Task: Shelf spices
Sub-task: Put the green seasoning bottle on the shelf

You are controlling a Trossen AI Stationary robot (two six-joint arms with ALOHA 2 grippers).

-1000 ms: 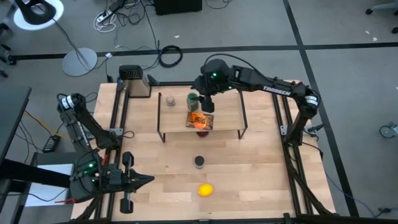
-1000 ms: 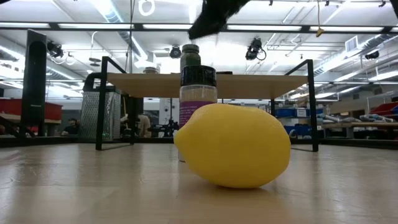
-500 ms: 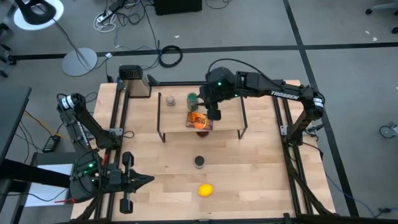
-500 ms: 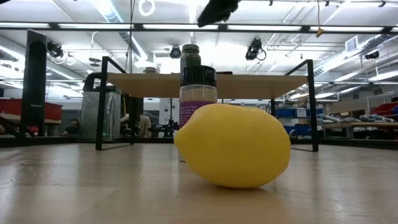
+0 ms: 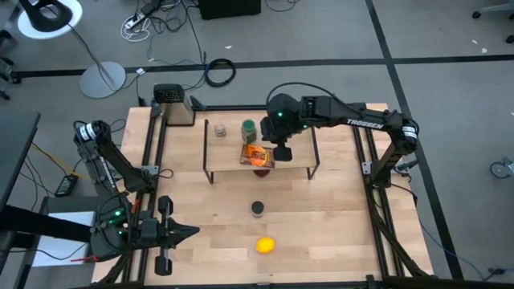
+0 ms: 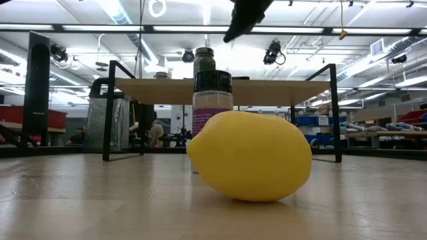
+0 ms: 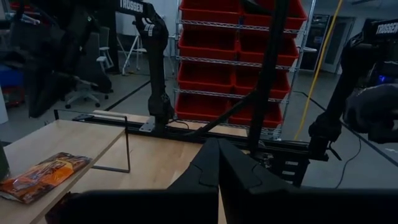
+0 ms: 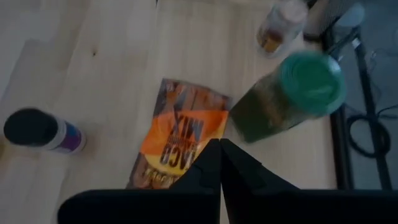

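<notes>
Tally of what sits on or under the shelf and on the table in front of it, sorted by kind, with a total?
Spice jars: 3 — pale jar and green jar on the shelf, purple jar on the table.
Spice packets: 1 — orange packet on the shelf.
Fruit: 1 — lemon.
Small dark red round objects: 1, under the shelf's front edge.
Total: 6

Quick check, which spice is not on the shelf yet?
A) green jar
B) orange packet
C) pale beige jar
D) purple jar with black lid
D: in the high view the purple jar stands on the table in front of the shelf, while the green jar, pale beige jar and orange packet sit on the shelf board.
</notes>
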